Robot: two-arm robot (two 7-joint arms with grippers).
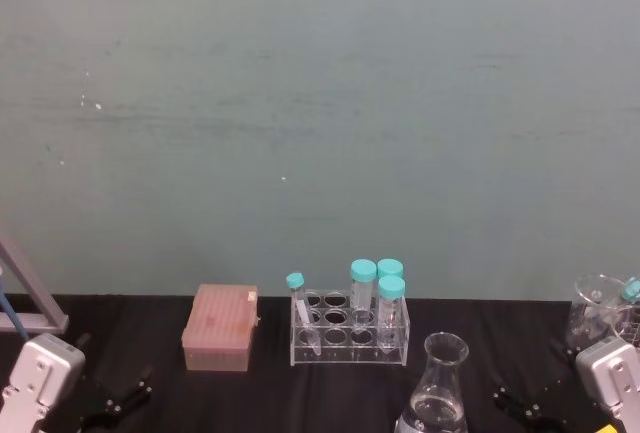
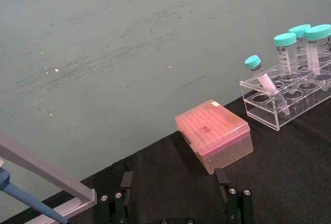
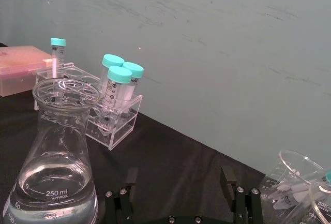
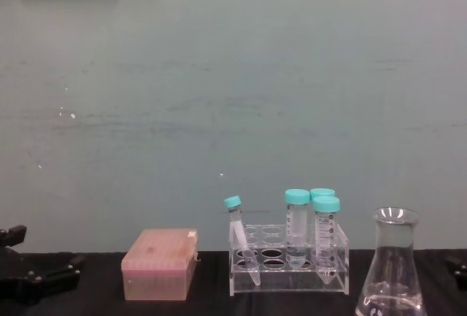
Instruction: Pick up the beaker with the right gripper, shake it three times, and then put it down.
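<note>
Right wrist view gives me the beaker's [image 3: 59, 172] 250 ml mark, where the head view crops its base; it stands on the surface [image 3: 170, 146] near the tube rack [image 3: 116, 125]. Right claw [image 3: 178, 180] low beside it, fingers [image 3: 228, 176] apart; left claw [image 2: 173, 180] parked, likewise apart.

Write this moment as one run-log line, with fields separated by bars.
phase: before grasp | conical flask: upright on table, holds clear liquid | right gripper: open, beside flask, not touching | left gripper: open, parked left

The beaker [image 1: 438, 391] stands near, right of centre; the tube rack [image 1: 350, 351] sits behind it, leftward. The box [image 1: 220, 329] lies left of the rack.
</note>
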